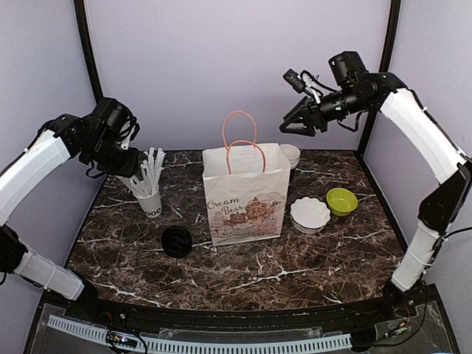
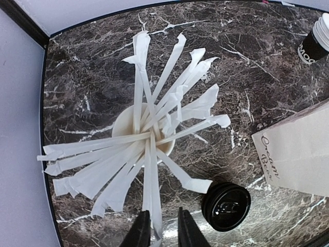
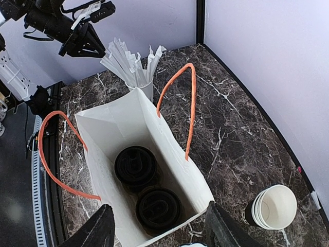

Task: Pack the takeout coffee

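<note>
Now, left fingers [image 2: 140, 234]: narrowly apart astride 1 white stick [image 2: 152, 195]; centre it, lift straight.
right fingers [image 3: 100, 231]: apart, empty, above bag [image 3: 110, 123].

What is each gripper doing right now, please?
Left gripper: fingers narrowly apart astride one white stick; grip cannot be told.
Right gripper: open, empty.

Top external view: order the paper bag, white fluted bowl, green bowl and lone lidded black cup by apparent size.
1. paper bag
2. white fluted bowl
3. green bowl and lidded black cup: look alike, not ranked.
</note>
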You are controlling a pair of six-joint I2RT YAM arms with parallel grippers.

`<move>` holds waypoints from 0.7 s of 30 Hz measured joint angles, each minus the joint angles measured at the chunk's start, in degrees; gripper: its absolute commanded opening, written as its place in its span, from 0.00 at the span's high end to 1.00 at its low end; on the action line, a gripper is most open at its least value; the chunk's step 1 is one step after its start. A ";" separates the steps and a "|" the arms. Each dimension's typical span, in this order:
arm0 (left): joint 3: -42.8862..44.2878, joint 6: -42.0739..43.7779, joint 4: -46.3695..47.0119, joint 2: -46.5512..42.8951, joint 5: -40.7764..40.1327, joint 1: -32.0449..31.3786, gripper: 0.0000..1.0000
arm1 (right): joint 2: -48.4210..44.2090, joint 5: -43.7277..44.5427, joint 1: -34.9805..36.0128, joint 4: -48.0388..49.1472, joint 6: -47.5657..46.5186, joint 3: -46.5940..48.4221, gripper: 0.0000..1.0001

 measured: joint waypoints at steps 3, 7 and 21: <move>0.00 -0.04 -0.35 -0.02 -0.04 0.02 0.79 | 0.20 0.00 0.00 0.00 0.00 0.00 0.40; 0.02 0.07 -1.60 -0.02 -0.42 0.02 0.68 | 0.24 0.00 0.00 0.00 0.00 -0.02 0.40; 4.96 0.24 -6.01 0.11 -0.52 0.02 1.00 | 0.28 0.04 0.00 -0.02 0.00 0.00 0.40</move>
